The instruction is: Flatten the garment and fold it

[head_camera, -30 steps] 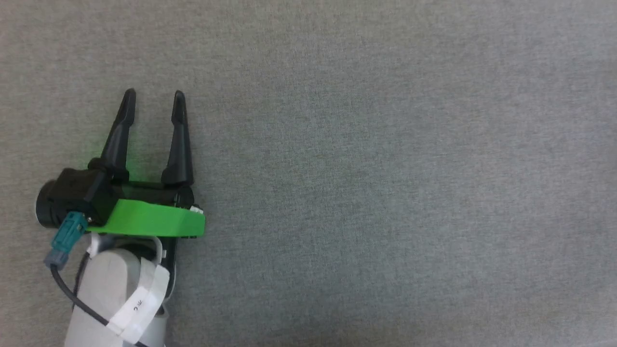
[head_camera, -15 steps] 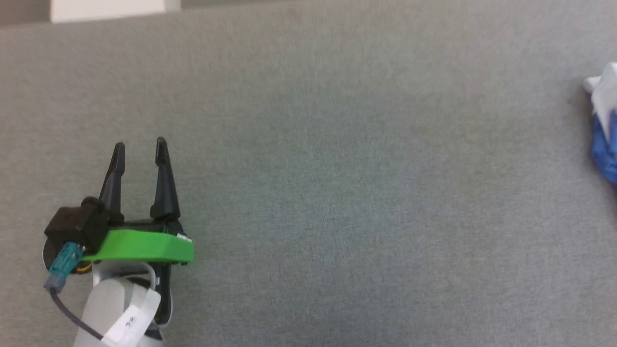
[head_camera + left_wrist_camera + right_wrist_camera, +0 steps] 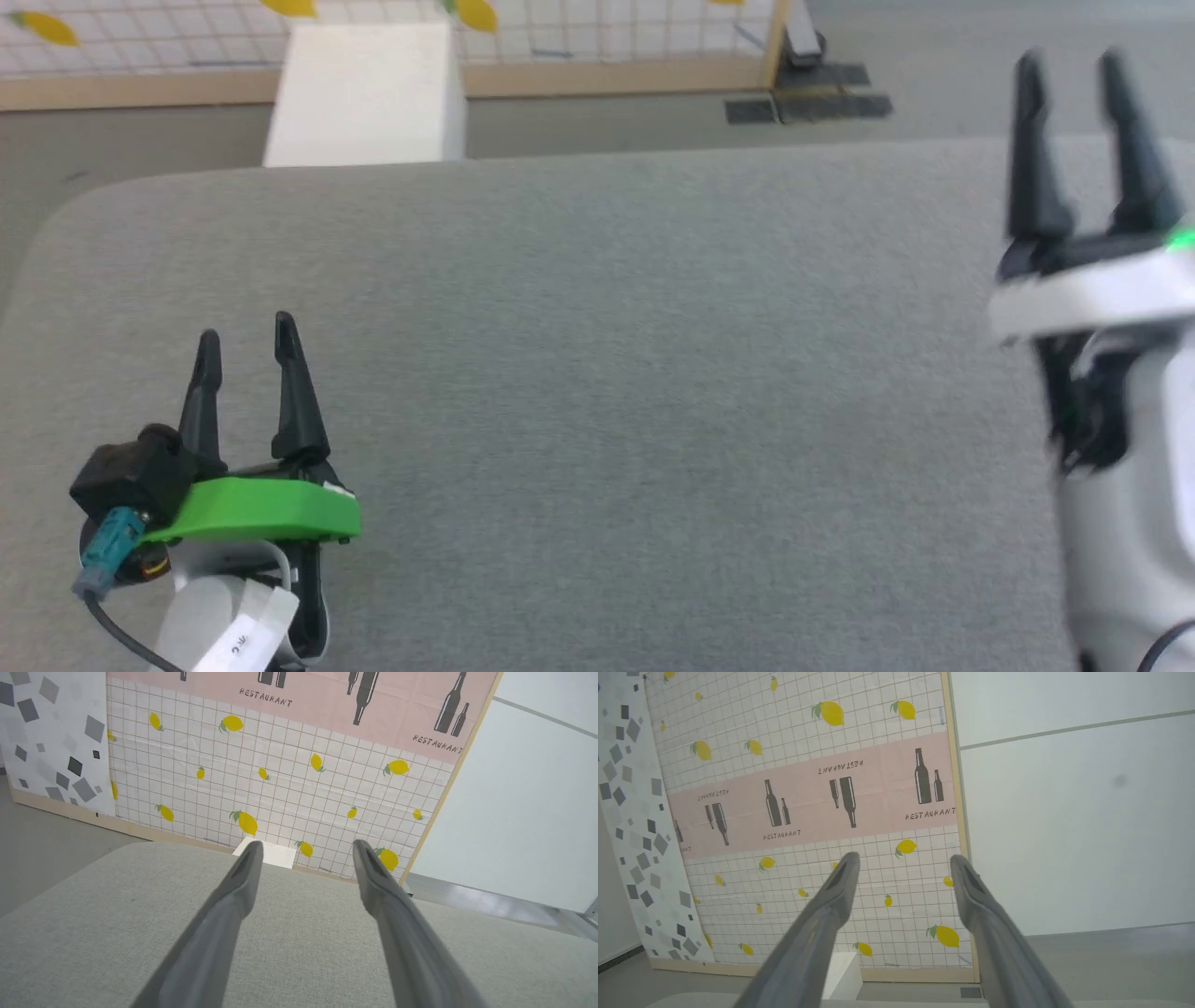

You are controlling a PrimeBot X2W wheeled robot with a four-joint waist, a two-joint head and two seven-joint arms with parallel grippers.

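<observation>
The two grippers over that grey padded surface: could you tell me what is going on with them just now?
The robot holds nothing at the moment. Its left gripper hovers well above the grey surface with its fingers spread, and its right gripper is raised at the right side, also open and a little blurred. Beyond the surface's far edge stand a white box and a lemon-patterned wall.

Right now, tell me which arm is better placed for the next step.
Right, probably. Half a second ago the garment showed at the head view's right edge; the right gripper hangs on that side, jaws open. The left gripper, jaws open, hangs far left over the grey surface.
</observation>
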